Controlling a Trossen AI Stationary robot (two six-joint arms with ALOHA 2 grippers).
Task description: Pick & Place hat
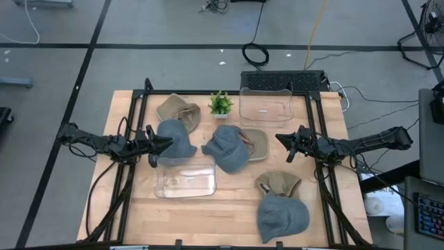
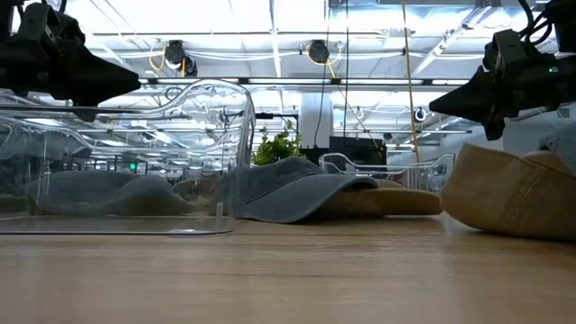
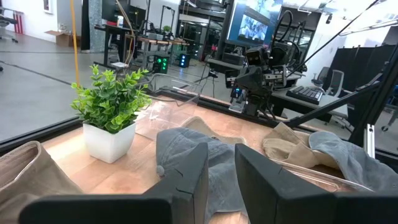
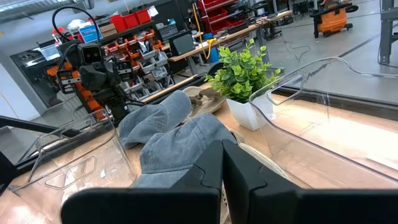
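Observation:
Several hats lie on the table. A blue hat (image 1: 178, 141) sits left of centre, with a tan hat (image 1: 178, 110) behind it. At centre, another blue hat (image 1: 226, 149) overlaps a tan hat (image 1: 255, 144). Near the front right, a tan hat (image 1: 278, 184) rests against a blue hat (image 1: 282, 217). My left gripper (image 1: 164, 144) hovers at the left blue hat's edge, raised off the table, its fingers (image 3: 186, 177) a narrow gap apart. My right gripper (image 1: 280, 139) hovers right of the centre hats with its fingers together (image 4: 222, 168).
One clear plastic bin (image 1: 185, 182) lies front of centre and a second (image 1: 266, 104) stands at the far edge. A small potted plant (image 1: 221, 103) stands between the far tan hat and the far bin. Bare wood shows along the near-left part of the table (image 1: 139, 222).

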